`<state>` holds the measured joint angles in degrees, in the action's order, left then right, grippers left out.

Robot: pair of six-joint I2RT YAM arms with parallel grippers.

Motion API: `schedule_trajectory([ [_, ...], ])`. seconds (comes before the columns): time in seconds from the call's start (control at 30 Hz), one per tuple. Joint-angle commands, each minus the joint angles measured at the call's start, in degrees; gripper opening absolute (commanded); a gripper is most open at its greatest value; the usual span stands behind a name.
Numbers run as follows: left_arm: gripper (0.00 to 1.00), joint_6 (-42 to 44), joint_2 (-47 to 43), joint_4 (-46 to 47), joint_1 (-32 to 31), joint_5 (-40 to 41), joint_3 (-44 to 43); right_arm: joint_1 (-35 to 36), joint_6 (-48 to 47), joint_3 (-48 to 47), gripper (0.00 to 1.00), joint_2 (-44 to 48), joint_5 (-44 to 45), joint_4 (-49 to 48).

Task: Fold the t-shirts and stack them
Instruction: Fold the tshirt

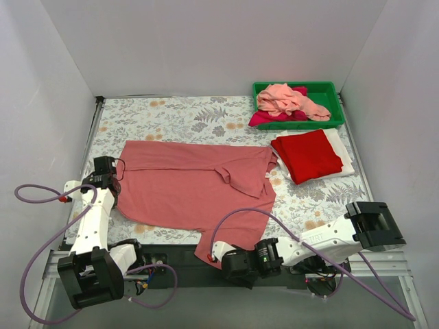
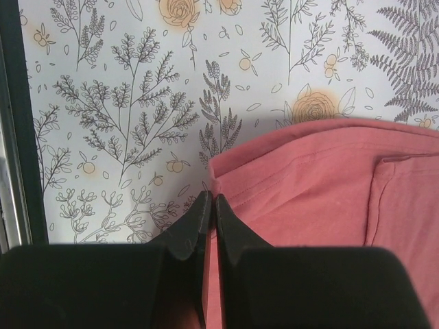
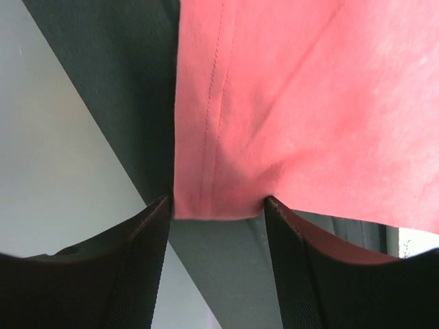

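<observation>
Floral table [image 1: 171,113] | left claw [image 2: 211,205] pinched on dusty rose t-shirt [image 1: 185,188] edge | right claw [image 3: 218,205] agape around hem

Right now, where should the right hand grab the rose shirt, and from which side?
Grip the stitched hem corner of the rose shirt that hangs past the table's near edge. Come from the near side, from above. That corner dangles free of the surface, so fingers can pass on both sides of it. The right hand sits open astride it, so closing there should catch the doubled hem.
</observation>
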<state>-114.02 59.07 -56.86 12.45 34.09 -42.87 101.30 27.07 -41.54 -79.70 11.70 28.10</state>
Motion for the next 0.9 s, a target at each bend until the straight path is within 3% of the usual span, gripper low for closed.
schedule_trajectory([
  [0.0, 0.00, -1.65, -0.45, 1.58, 0.21, 0.54, 0.77, 1.10, 1.76, -2.23, 0.62, -0.72, 4.47, -0.76],
  [0.17, 0.00, -1.65, -0.71, 2.02, 0.30, 0.19, 0.95, 1.18, 3.25, -2.67, 0.55, -1.33, 6.76, 1.87],
  [0.27, 0.00, -1.65, -0.97, 2.10, 0.30, -0.07, 0.86, 1.18, 4.13, -2.49, 0.39, -0.64, 6.84, 2.75],
  [0.3, 0.00, -1.65, -1.15, 2.10, 0.30, -0.07, 0.77, 1.18, 4.91, -2.49, 0.28, -0.46, 7.88, 3.36],
  [0.4, 0.00, -1.30, -1.32, 2.19, 0.30, -0.33, 0.68, 0.92, 6.77, -3.37, 0.11, 0.51, 11.14, 5.30],
  [0.57, 0.00, 0.89, -1.50, 4.11, 0.30, -2.43, 0.25, -1.97, 7.21, -4.51, 0.03, 3.49, 12.20, 5.92],
  [0.87, 0.00, 3.62, -0.71, 8.08, 0.30, -4.73, -0.37, -22.25, 1.15, -7.68, 0.01, 11.32, 9.83, 5.30],
])
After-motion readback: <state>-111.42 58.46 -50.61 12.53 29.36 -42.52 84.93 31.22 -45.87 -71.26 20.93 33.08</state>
